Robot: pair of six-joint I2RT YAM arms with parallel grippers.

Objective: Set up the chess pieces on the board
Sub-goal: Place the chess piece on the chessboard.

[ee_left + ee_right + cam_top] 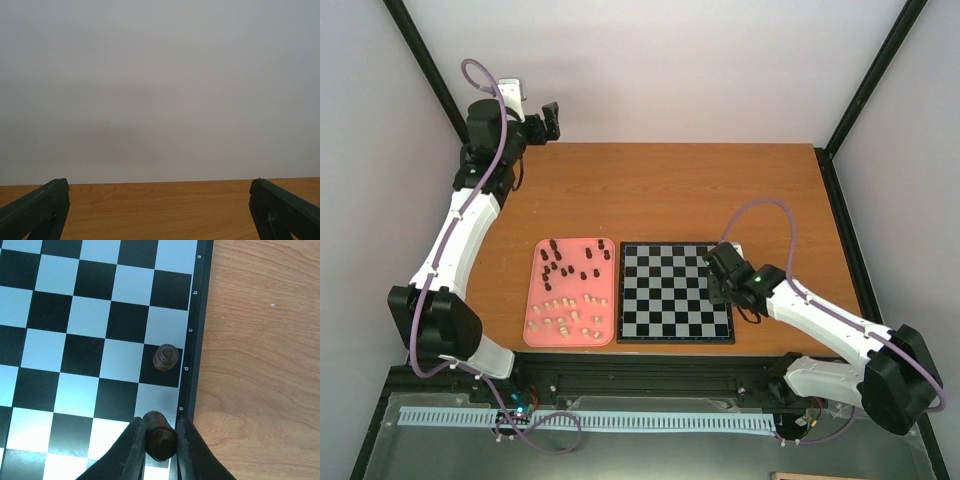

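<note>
Right gripper (160, 426) is the closest thing in the wrist view, and it's clamped on a small dark brown wooden chess piece (160, 439), fingers pinching it from both sides. That piece sits over the edge square next to the letter e on the flat black and pale grey checked chessboard (75, 340); can't tell if it's actually touching down. Right next door, on the black edge square by the d, a second dark brown piece (166, 358) stands upright on its own. From the top view, the rest of the dark chessmen (565, 262) are bunched on the far half of the pink rounded-corner tray (533, 335) just left of the board, with the pale cream chessmen (565, 312) on the near half. Left gripper (159, 189) is way off at the far left corner of the brown wooden table (720, 190), fingers spread wide, holding nothing.
</note>
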